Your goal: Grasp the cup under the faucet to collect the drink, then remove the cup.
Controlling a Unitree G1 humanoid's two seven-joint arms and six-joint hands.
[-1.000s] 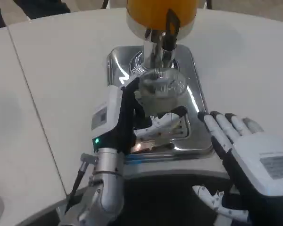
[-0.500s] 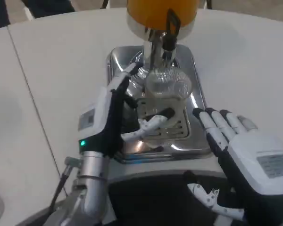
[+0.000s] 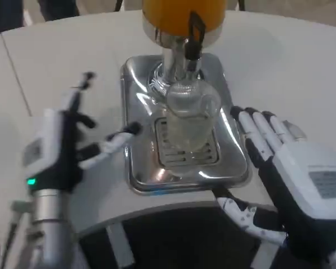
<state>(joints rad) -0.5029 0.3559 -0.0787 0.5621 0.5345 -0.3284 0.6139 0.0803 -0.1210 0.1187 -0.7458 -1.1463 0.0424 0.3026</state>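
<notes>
A clear ribbed cup [image 3: 188,117] stands upright on the grille of the shiny steel drip tray [image 3: 135,168], directly below the faucet [image 3: 191,40] of the orange drink dispenser [image 3: 182,12]. My left hand [image 3: 64,140] is off to the left of the tray, fingers spread, holding nothing and apart from the cup. To the right of the tray my right hand [image 3: 280,162] lies with fingers stretched forward and thumb out to the left, also empty.
The white round table [image 3: 291,67] stretches around the tray, with a seam line [image 3: 17,73] on the left. The table's front edge curves just below the tray. Dark floor shows beneath it.
My left hand has let go of the cup and drawn away to the left, fingers opening. The cup stays under the faucet. The right hand has barely moved.
</notes>
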